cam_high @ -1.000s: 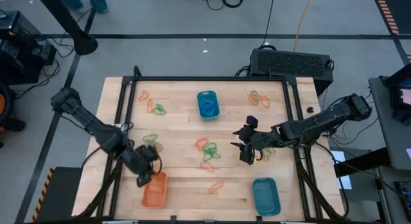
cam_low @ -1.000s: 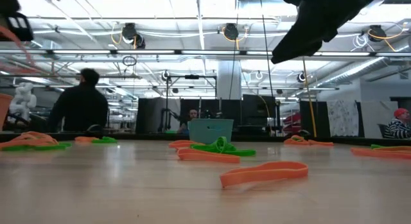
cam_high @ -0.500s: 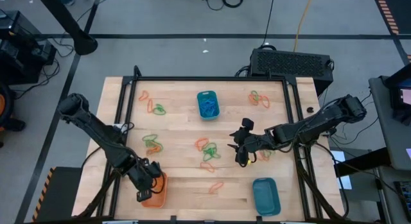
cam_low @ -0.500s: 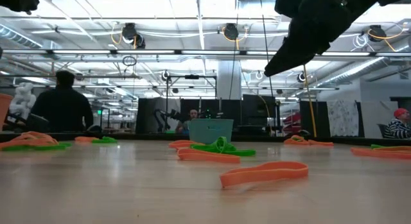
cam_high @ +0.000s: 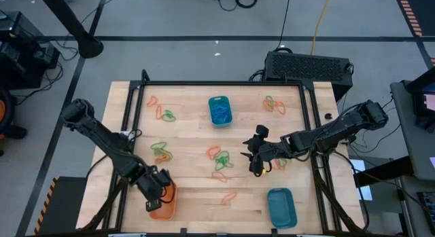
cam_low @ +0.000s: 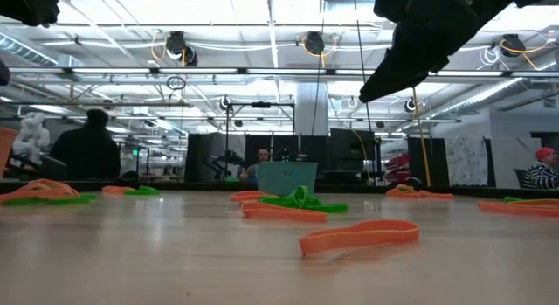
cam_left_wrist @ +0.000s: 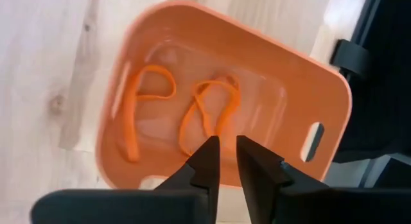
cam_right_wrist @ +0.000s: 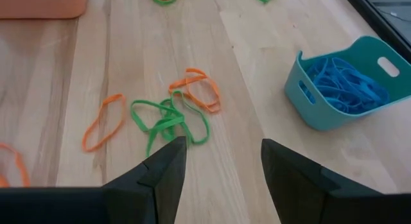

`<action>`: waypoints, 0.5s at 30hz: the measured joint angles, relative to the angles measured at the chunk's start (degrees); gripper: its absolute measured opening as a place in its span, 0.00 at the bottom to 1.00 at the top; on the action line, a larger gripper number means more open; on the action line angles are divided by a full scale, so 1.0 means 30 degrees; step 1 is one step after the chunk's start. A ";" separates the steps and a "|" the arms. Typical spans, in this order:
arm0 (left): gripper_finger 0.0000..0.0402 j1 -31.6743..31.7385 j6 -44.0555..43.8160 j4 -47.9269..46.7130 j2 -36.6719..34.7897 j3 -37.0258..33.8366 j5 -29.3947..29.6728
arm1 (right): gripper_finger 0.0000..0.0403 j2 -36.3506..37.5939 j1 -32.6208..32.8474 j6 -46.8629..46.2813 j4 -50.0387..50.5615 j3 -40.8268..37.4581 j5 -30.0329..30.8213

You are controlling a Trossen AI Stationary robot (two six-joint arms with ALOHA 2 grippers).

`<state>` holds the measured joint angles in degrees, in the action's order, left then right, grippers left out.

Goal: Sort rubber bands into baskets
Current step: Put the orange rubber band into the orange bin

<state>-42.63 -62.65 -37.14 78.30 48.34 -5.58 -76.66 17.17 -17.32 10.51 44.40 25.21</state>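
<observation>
My left gripper (cam_high: 158,196) hovers over the orange basket (cam_left_wrist: 302,108) at the table's near left. Its fingers (cam_left_wrist: 225,147) are a narrow gap apart with nothing between them. Two orange rubber bands (cam_left_wrist: 205,112) lie on the basket's floor. My right gripper (cam_high: 257,159) is half open and empty above the table, right of a cluster of green and orange bands (cam_right_wrist: 173,115). A teal basket (cam_high: 219,111) holding blue bands stands at the far middle. A second teal basket (cam_high: 281,206) stands at the near right.
Loose orange and green bands lie in clusters at the left (cam_high: 160,152), far left (cam_high: 162,111), far right (cam_high: 274,104) and near middle (cam_high: 228,196). A black frame rail (cam_high: 224,83) borders the wooden top. People show in the room behind the table.
My left gripper has gone toward the table's near edge, over the orange basket. An orange band that hung from it a second ago no longer shows in the low view. My right gripper has dipped a little.
</observation>
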 joint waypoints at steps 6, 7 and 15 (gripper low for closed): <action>0.24 0.0608 0.0313 -0.0010 0.0000 0.0000 -0.0444 | 0.48 0.0000 0.0000 0.0007 -0.0003 0.0000 0.0000; 0.25 0.0773 0.0622 -0.0004 0.0000 0.0000 -0.0826 | 0.48 0.0000 0.0000 0.0007 0.0009 0.0000 0.0000; 0.26 0.2934 0.2955 -0.0852 -0.0757 0.0015 -0.2414 | 0.48 0.0000 0.0000 0.0226 0.0004 0.0000 0.0007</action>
<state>-33.83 -53.79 -39.69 76.03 48.38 -12.82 -76.66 17.17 -16.64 10.52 44.40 25.23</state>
